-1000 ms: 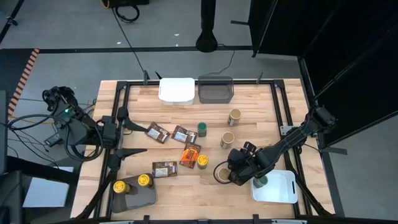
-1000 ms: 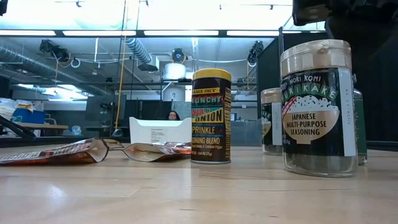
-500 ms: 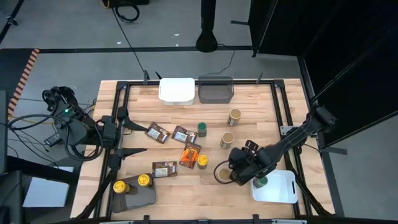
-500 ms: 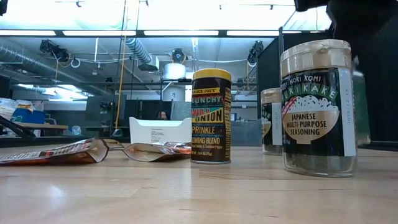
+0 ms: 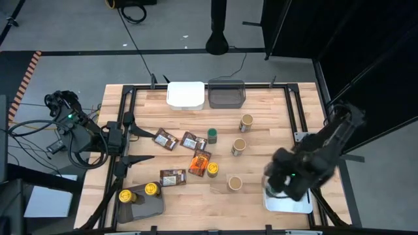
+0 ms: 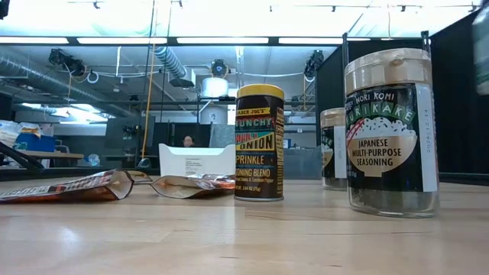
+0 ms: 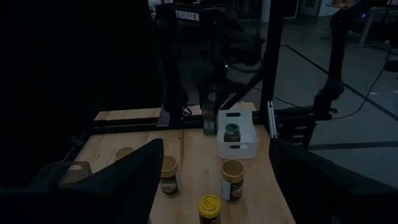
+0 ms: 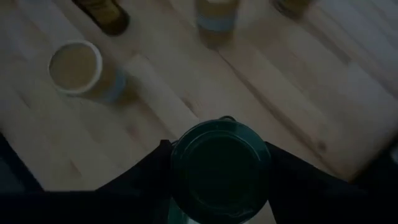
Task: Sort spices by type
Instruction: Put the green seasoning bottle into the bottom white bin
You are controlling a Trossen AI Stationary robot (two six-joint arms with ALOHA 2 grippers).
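Now green-lidded jar (image 8: 219,163) – clamped between right claw (image 8: 217,171) fingers

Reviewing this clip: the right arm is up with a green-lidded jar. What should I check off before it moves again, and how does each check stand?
1. Grip: the right gripper has a finger on each side of the held green-lidded jar. Ok.
2. Clear of the table: the right wrist view shows the wood well below the jar. Ok.
3. Room in the white tray: a second green-lidded jar stands in it, with free floor beside it. Ok.
4. Alignment over the tray: the high view shows the arm above the tray's end, but the jar itself is hidden. Cannot tell.
5. Left gripper: open, at the table's left edge, far from the tray. Ok.
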